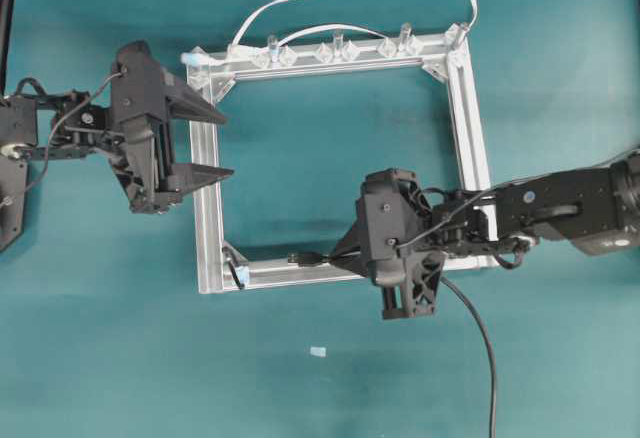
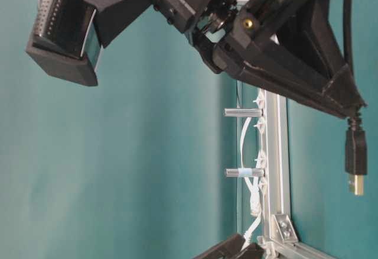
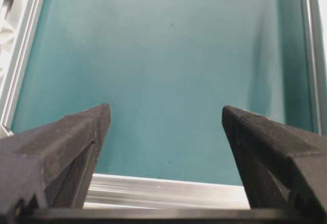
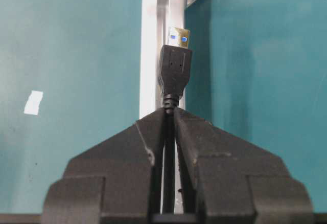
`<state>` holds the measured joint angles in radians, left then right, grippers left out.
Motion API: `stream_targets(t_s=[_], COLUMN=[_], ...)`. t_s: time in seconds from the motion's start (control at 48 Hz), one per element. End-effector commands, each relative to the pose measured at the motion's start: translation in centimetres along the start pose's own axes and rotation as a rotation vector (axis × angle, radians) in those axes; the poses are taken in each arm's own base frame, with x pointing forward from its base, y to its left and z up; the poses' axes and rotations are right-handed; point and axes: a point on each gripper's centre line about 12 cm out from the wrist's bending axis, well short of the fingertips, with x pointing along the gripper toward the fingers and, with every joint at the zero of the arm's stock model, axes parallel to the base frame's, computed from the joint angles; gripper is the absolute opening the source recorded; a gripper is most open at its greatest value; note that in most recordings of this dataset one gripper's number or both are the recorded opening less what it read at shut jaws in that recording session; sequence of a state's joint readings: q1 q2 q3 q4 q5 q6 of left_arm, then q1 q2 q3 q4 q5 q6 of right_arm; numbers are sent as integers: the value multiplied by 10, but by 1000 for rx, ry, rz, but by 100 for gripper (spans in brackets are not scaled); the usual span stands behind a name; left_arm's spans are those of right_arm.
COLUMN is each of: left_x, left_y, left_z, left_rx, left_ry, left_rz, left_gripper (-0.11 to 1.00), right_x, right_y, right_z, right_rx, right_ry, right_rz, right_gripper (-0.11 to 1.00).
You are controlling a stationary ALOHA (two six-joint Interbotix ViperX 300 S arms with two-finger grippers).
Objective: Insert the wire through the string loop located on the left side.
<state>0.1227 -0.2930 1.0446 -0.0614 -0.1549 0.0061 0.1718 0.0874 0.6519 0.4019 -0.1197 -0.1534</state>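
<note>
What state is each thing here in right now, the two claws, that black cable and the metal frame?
Left claw: open wide, holding nothing, over the frame's left rail.
Right claw: shut on the wire just behind its plug.
Wire: gripped, plug sticking out past the fingertips, not yet through the string loop.
String loop: at the frame's bottom-left corner, nothing through it.
Frame: lying flat on the table.
White cables: clipped along the top rail.

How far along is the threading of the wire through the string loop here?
Done: the right pincer is shut on the wire just behind its USB plug, which points along the frame's bottom rail toward the string loop at the lower-left corner bracket. In hand: holding the wire still; the plug tip is not yet at the loop. Left: passing the plug through. The left pincer is open and empty over the left rail.
</note>
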Motion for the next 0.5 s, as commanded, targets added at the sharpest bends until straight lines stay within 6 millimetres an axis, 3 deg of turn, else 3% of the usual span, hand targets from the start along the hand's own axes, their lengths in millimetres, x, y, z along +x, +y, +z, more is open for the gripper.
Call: stream_targets(t_s=[0.0,0.479], left_x=[-8,-51], left_y=[-2,-17], left_z=[9,-9], left_rx=[9,40], left_ry=[-27,57], left_rz=[-8,-65], left_gripper=[89,89], right_x=[-2,-1], right_y=[3,3], right_z=[11,10], right_rx=[-3,-3], right_ry=[-31,-33], right_rz=[8,6], right_gripper=[10,10])
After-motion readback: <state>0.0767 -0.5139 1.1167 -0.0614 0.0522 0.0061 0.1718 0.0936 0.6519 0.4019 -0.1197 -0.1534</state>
